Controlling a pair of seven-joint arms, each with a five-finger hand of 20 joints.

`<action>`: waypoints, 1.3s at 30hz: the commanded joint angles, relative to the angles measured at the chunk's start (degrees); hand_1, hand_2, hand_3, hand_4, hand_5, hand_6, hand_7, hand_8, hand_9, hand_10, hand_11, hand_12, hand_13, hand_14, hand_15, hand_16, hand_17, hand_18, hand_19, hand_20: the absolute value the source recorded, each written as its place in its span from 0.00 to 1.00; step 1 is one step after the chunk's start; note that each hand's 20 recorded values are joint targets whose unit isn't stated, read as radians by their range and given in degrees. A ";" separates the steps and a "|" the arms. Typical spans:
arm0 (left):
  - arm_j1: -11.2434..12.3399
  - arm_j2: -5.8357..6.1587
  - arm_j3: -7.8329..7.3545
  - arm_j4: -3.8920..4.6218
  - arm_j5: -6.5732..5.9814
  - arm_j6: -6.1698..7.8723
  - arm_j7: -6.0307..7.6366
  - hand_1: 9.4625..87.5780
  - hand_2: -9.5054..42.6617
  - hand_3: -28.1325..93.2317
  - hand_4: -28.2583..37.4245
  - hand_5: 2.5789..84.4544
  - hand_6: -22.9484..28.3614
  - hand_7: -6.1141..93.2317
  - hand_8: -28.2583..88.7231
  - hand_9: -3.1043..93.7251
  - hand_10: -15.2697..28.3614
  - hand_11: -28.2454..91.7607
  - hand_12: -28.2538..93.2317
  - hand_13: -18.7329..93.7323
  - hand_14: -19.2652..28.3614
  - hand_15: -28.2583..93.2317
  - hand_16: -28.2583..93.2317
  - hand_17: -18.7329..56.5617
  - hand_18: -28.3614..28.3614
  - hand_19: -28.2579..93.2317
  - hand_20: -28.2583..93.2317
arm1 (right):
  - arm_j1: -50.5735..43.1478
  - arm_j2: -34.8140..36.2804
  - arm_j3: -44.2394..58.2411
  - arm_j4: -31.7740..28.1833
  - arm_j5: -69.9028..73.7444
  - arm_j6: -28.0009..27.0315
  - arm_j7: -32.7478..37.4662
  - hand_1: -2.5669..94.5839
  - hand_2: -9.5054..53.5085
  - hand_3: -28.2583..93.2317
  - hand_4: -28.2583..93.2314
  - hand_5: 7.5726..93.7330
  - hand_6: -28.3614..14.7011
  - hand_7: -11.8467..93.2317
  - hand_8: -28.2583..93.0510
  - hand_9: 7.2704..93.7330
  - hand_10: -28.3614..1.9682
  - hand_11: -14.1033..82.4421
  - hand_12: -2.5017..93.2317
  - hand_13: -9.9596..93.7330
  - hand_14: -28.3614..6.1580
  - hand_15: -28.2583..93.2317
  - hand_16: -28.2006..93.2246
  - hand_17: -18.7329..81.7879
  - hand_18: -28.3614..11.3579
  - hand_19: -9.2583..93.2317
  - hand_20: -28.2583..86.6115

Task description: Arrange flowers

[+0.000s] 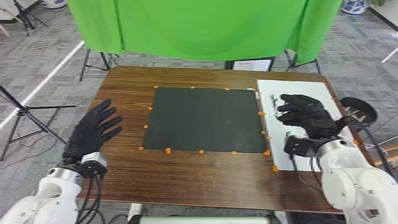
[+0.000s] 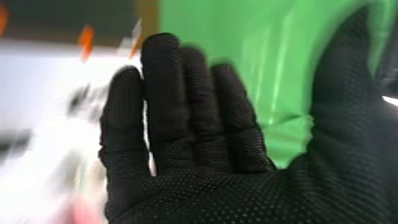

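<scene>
While the black-gloved left hand (image 1: 86, 135) is spread and empty, the black-gloved right hand (image 1: 305, 111), also open and empty, hovers over the white rectangular mat (image 1: 306, 87), probably for picking up.

Mat (image 1: 206, 120) on table (image 1: 195, 177), board (image 1: 306, 88) right, curtain (image 1: 195, 30) behind

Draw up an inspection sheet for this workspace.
Surface: brown table with a dark mat and a white sheet.
Job's things: flowers, nothing seen; small items on the sheet, too unclear to name.
Clutter: orange tabs around the mat.
Hands: left hand open at the table's left edge; right hand open over the sheet.
Cables: black cables at both wrists.
Surroundings: green cloth beyond the table, tripods.
</scene>
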 commanded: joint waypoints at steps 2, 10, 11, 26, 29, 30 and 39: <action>0.75 0.22 -0.86 -0.72 -0.30 0.05 -0.36 0.25 0.04 0.80 0.00 0.23 0.51 0.29 0.13 0.20 0.58 0.43 0.37 0.29 0.69 0.52 0.22 0.10 0.85 0.57 0.31 | -3.02 7.58 2.77 -5.26 -37.46 -7.07 12.32 0.44 0.00 0.80 0.00 0.59 0.68 0.56 0.16 0.69 0.54 0.68 0.30 0.74 0.57 0.85 0.41 0.59 0.32 1.00 0.65; 0.60 0.49 -1.11 -0.58 -0.05 -0.01 -0.29 0.25 0.04 0.80 0.00 0.23 0.51 0.29 0.13 0.21 0.58 0.43 0.37 0.29 0.69 0.52 0.22 0.10 0.86 0.57 0.31 | -3.03 11.84 2.65 -7.21 -46.28 -25.11 21.45 0.25 0.00 0.83 0.00 0.65 0.66 0.50 0.08 0.73 0.52 0.65 0.33 0.76 0.53 0.85 0.43 0.62 0.27 1.00 0.71; 0.67 0.43 -1.06 -0.59 -0.10 0.08 -0.28 0.25 0.04 0.80 0.00 0.23 0.51 0.29 0.13 0.21 0.58 0.43 0.37 0.29 0.69 0.52 0.22 0.10 0.86 0.57 0.31 | -3.58 11.95 3.17 -7.57 -46.04 -26.84 22.06 0.24 0.00 0.83 0.00 0.65 0.66 0.50 0.08 0.73 0.52 0.65 0.34 0.75 0.52 0.85 0.43 0.62 0.27 1.00 0.71; 0.11 0.41 -0.50 -0.63 -0.30 0.58 -0.28 0.25 0.04 0.80 0.00 0.23 0.51 0.29 0.13 0.20 0.58 0.43 0.37 0.28 0.69 0.52 0.22 0.10 0.85 0.57 0.31 | -2.10 12.94 -1.85 -5.41 -51.95 -36.17 22.37 0.18 0.00 0.83 0.00 0.68 0.66 0.48 0.09 0.75 0.49 0.63 0.35 0.75 0.49 0.84 0.43 0.60 0.24 1.00 0.71; 0.18 0.34 -0.59 -0.57 -0.35 0.40 -0.36 0.25 0.04 0.80 0.00 0.23 0.51 0.29 0.13 0.20 0.58 0.43 0.37 0.28 0.69 0.52 0.22 0.10 0.85 0.57 0.31 | -2.57 12.76 -2.37 -4.92 -52.84 -36.29 22.65 0.19 0.00 0.84 0.00 0.69 0.66 0.49 0.10 0.75 0.49 0.63 0.35 0.75 0.49 0.84 0.43 0.60 0.24 1.00 0.71; 0.30 0.38 -0.68 -0.63 -0.23 0.45 -0.33 0.25 0.04 0.80 0.00 0.22 0.51 0.29 0.13 0.19 0.58 0.43 0.37 0.28 0.69 0.52 0.22 0.10 0.85 0.57 0.31 | -2.70 12.72 -2.60 -4.66 -53.65 -36.30 22.74 0.19 0.00 0.84 0.00 0.69 0.66 0.49 0.10 0.76 0.49 0.63 0.35 0.75 0.49 0.84 0.43 0.60 0.24 1.00 0.71; -0.23 0.43 -0.43 -0.37 -0.28 0.10 -0.65 0.25 0.04 0.80 0.00 0.22 0.51 0.28 0.13 0.19 0.58 0.43 0.37 0.28 0.69 0.52 0.22 0.10 0.85 0.57 0.31 | -2.53 12.42 -5.75 -3.00 -57.15 -35.02 25.29 0.23 0.00 0.85 0.00 0.71 0.68 0.53 0.09 0.78 0.53 0.64 0.36 0.77 0.51 0.85 0.43 0.62 0.24 1.00 0.73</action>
